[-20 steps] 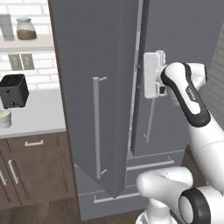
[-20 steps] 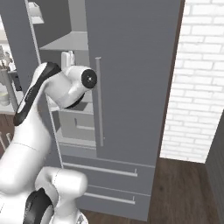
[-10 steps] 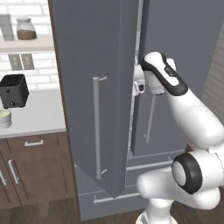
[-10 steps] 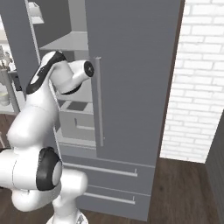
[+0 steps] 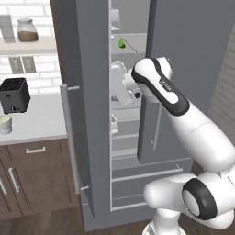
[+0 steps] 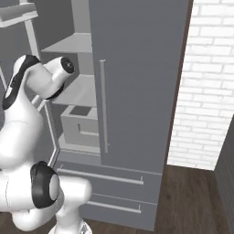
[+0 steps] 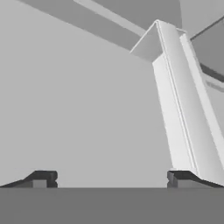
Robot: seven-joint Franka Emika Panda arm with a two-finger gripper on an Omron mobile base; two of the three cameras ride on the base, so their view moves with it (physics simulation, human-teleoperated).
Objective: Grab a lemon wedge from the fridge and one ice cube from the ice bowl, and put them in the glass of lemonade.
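Note:
The grey fridge (image 5: 183,55) stands with its left door (image 5: 85,105) swung open and its right door (image 6: 137,82) closed. The lemon wedge (image 5: 121,43), a tiny yellow-green piece, lies on an upper shelf inside. My arm reaches into the opening, and my hand (image 5: 120,86) sits one shelf level below the wedge. In the hand view my gripper (image 7: 111,178) is open, its fingertips (image 7: 41,178) wide apart with nothing between them, facing a pale inner wall. The glass of lemonade (image 5: 4,124) stands on the counter at the far left. The ice bowl and the ice cube are out of view.
A black toaster (image 5: 13,94) stands on the pale counter (image 5: 41,119) beside the fridge, with a jar (image 5: 27,30) on the wall shelf above. Inside the fridge are white shelves (image 6: 77,89) and a bin (image 6: 80,123). Two drawers (image 6: 105,183) lie below. A white brick wall (image 6: 205,82) stands to the right.
The left fridge door has swung wider open. My hand has moved left from the door gap into the fridge interior.

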